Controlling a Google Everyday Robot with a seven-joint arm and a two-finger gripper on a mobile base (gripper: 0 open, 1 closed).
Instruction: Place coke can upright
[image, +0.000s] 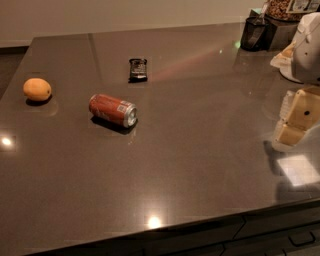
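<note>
The coke can (113, 110) is red-orange with a silver end and a white label patch. It lies on its side on the dark countertop (190, 150), left of centre, its silver end facing the front right. My gripper (296, 120) is at the right edge of the view, cream-coloured, hovering over the counter far to the right of the can. It holds nothing that I can see.
An orange fruit (37, 89) sits at the far left. A small dark snack packet (138, 69) lies behind the can. A black holder (254, 34) and boxes stand at the back right. The counter's front edge runs along the bottom.
</note>
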